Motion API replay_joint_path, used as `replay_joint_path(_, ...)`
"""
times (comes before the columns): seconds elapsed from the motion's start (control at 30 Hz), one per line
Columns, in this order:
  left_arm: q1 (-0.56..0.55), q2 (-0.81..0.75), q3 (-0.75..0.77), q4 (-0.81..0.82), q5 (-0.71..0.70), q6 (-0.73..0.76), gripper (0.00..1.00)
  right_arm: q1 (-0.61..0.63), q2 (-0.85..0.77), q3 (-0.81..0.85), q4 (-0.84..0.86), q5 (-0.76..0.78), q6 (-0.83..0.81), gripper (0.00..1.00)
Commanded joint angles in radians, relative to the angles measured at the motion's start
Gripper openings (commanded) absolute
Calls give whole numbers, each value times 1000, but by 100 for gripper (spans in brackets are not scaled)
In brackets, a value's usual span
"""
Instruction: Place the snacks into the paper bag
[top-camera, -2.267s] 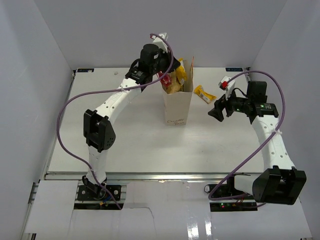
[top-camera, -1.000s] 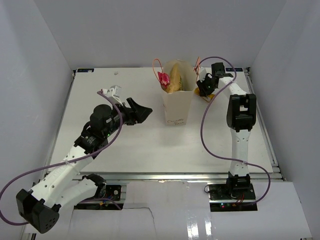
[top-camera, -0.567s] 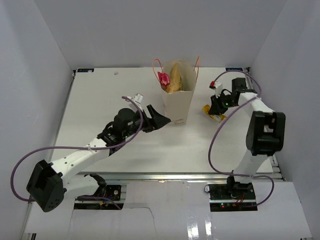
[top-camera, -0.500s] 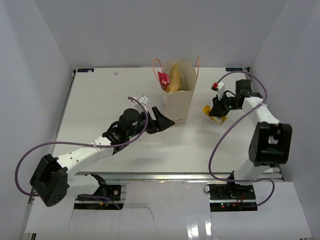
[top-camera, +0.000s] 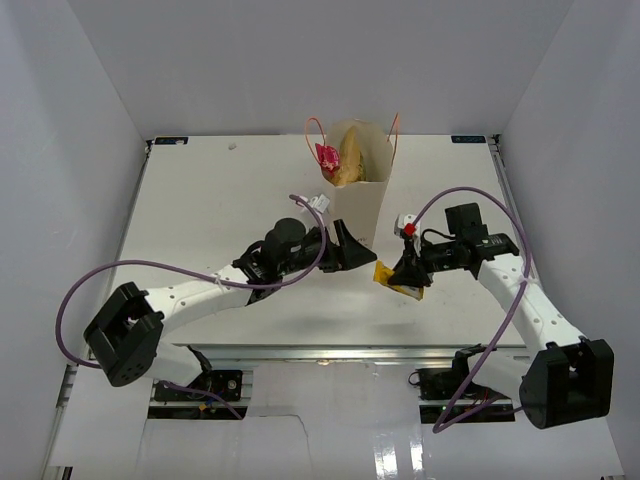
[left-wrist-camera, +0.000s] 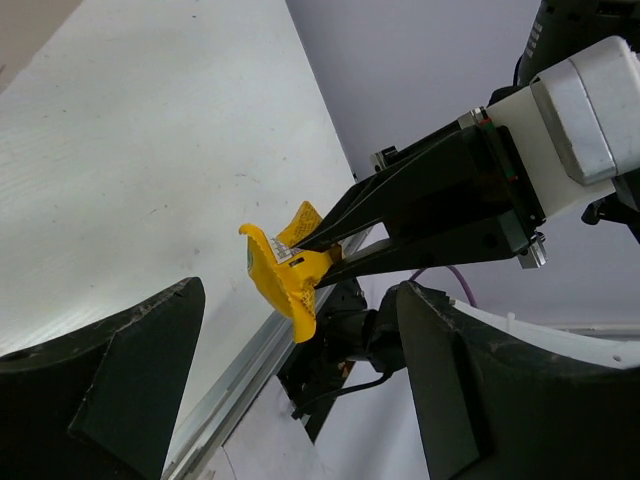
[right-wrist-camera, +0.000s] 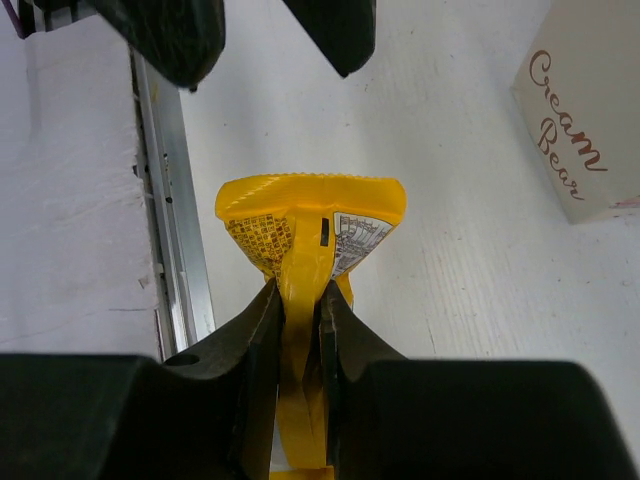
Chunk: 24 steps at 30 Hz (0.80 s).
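While the right end effector (top-camera: 407, 279) clamps the yellow packet (top-camera: 388, 275) by its bunched middle at lower centre, it may slip or strike the open left end effector (top-camera: 354, 250).

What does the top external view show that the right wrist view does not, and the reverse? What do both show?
Only top external: the open top of the paper bag, with a tan chip bag and a red packet inside. Only right wrist: the reddish print on the bag's front. Both: the right gripper shut on the yellow packet, with the open left gripper facing it.
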Motion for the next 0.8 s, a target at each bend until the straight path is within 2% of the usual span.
replay_joint_path(0.0,-24,-24,6,36,-10,-17,87,18,-16,38,59,-14,57,9)
replay_joint_path(0.2,-65,5,-2,37,-56,-73,84,67,15,109,40,-19,53,10)
replay_joint_path(0.3,-82,40,18,36,-64,-83,75,84,15,128,39,-23,54,10)
replay_joint_path(0.33,-87,51,20,37,-68,-88,70,86,13,132,37,-26,54,11)
replay_joint_path(0.4,-88,56,21,37,-84,-108,69,92,4,136,33,-34,54,11)
replay_joint_path(0.6,-91,44,24,36,-116,-105,52,99,-24,130,33,-49,60,11)
replay_joint_path(0.77,-91,37,27,37,-102,-96,28,103,-39,103,42,-48,63,16)
